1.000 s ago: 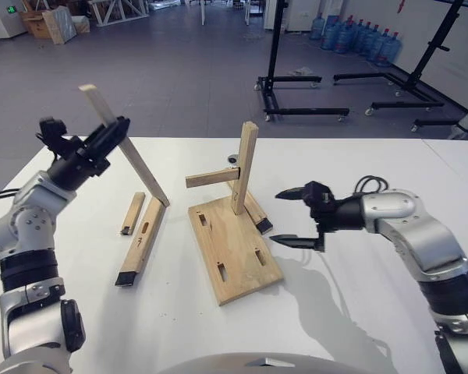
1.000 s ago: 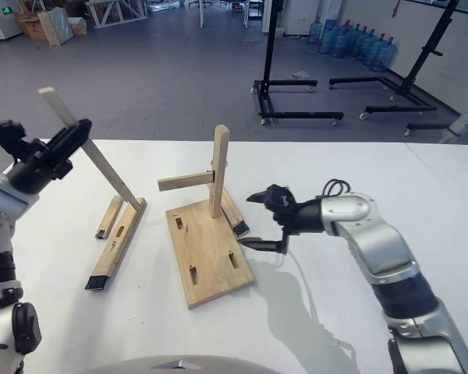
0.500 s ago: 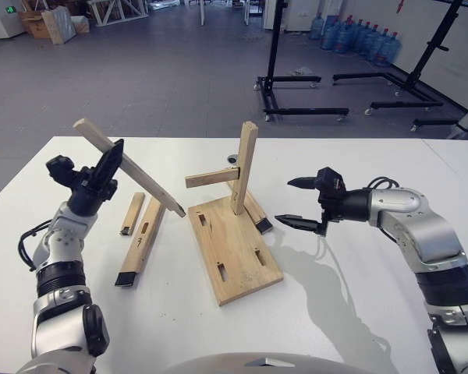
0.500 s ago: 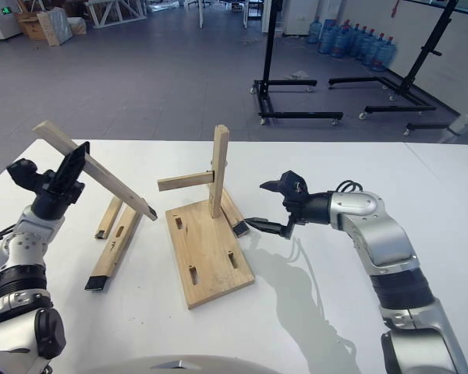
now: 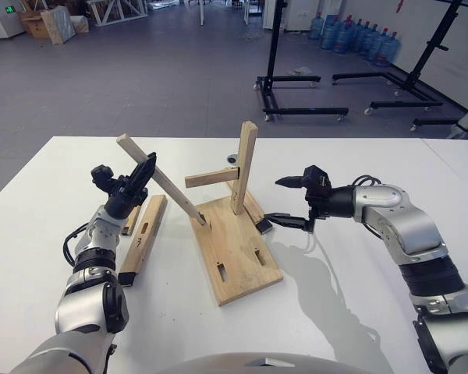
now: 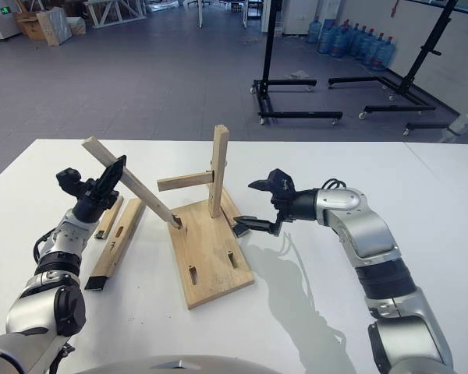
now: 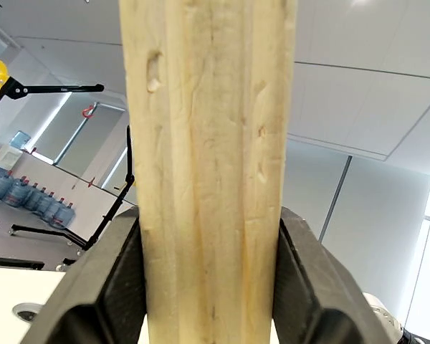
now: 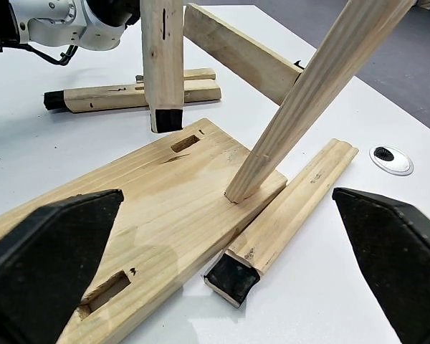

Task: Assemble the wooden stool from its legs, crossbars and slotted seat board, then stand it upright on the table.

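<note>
Since the left tool [image 5: 134,183] is clenched high on a slanted leg [image 5: 164,181] left of centre, its capped foot at a corner slot of the seat board [image 5: 238,257], the stick looks stiff and light, yet its smooth faces could twist, so a hold nearer the middle seems wiser. Right of centre the right tool [image 5: 274,200] hangs released beside an upright leg [image 5: 246,167] with a crossbar [image 5: 210,179]. The white bench [image 5: 359,312] is smooth; a grey hall floor with black stands lies along the top
</note>
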Available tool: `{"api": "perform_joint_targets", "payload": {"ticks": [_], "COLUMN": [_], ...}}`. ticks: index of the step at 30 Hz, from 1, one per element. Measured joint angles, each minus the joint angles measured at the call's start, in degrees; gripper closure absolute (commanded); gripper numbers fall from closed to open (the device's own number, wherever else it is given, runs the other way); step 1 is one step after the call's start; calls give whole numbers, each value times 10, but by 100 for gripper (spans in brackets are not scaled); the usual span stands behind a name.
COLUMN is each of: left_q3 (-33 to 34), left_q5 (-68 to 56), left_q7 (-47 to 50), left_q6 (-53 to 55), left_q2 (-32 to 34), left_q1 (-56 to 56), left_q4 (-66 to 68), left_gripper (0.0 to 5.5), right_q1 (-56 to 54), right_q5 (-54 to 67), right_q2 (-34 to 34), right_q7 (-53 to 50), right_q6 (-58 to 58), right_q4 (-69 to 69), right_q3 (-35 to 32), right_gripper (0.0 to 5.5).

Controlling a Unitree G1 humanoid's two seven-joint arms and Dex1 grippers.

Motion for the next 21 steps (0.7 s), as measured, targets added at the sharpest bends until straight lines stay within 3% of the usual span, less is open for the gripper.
{"api": "perform_joint_targets", "payload": {"ticks": [21], "left_q3": [-12], "left_q5": [89], "left_q7": [-19], "left_q6": [-49], "left_q2": [19], "left_q1": [-67], "left_q4": [100], "left_gripper": [349], "right_q1": [6], "right_q5": [0], "right_q2": [10], "right_q7": [-15], "right_q6": [-4], "right_q4": [-2], "right_q3": [16], "right_gripper": [10]}}
